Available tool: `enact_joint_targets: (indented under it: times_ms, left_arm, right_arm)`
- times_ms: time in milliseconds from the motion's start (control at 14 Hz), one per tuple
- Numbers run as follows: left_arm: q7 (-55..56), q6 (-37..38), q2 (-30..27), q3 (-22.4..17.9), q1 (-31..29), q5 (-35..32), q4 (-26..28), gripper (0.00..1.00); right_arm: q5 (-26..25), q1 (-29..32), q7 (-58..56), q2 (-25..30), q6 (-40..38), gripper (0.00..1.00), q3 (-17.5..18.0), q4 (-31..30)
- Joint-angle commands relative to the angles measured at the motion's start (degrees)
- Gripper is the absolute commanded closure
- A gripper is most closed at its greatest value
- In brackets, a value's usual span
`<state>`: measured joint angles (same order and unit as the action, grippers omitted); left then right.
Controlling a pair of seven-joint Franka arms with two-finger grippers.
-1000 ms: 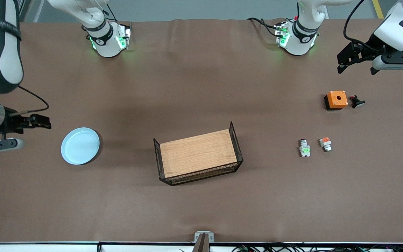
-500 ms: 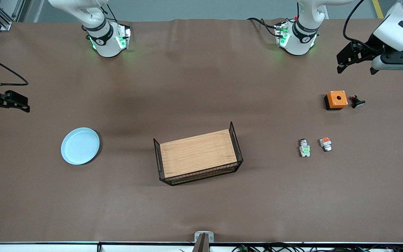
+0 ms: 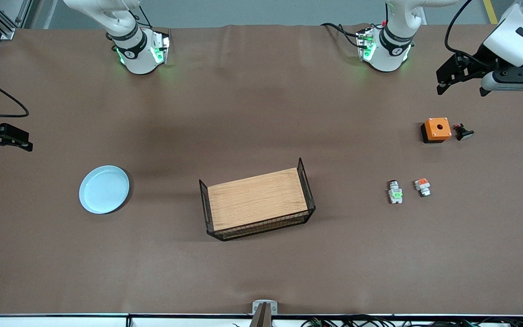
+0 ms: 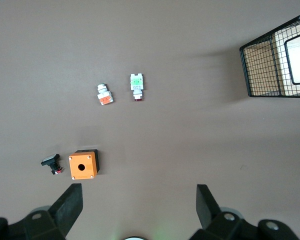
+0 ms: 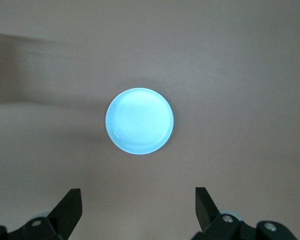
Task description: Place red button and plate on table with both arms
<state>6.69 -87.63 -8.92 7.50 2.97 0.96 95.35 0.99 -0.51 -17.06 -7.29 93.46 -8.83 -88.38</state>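
Cut off: right hand (image 3: 2,136) partly past the frame edge.
Left hand (image 3: 463,81): spread, empty, raised over the table (image 3: 261,272).
Right hand: spread, empty.
Plate (image 3: 104,189): on the table.
Button (image 3: 395,192): on the table toward the left arm's end.

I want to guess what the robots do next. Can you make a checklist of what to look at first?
1. Left gripper open, holding nothing, up over the table's left-arm end: ok.
2. Right gripper open, holding nothing, near the table's right-arm end: ok.
3. Plate flat on the table, nothing in it: ok.
4. Green-topped button apart from the orange-topped piece: ok.
5. Either gripper lined up over its thing: not ok.
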Motion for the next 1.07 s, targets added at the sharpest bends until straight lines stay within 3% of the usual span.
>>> enact_joint_targets:
  times_ms: [0, 286, 500, 857, 1000]
  left_arm:
    - [0.8, 0.4, -0.8, 0.3, 0.0, -0.4, 0.5, 0.00]
    - [0.8, 0.4, -0.8, 0.3, 0.0, -0.4, 0.5, 0.00]
    - [0.9, 0.4, -0.8, 0.3, 0.0, -0.4, 0.5, 0.00]
    - [0.9, 0.3, -0.7, 0.3, 0.0, -0.4, 0.5, 0.00]
    - [0.9, 0.4, -0.7, 0.3, 0.0, -0.4, 0.5, 0.00]
  right_arm:
    - [1.6, 1.8, -3.6, 3.2, -4.1, 0.00, 1.3, -1.6]
    - [-1.2, 0.7, -2.1, 3.7, -13.5, 0.00, 1.3, 2.2]
    - [-5.7, -1.3, 1.2, 3.7, -13.8, 0.00, 1.4, 3.9]
    - [-5.1, -0.7, 2.2, 3.1, -10.8, 0.00, 1.2, 4.1]
    - [-1.7, -0.4, 3.0, 2.6, -9.1, 0.00, 0.9, 3.9]
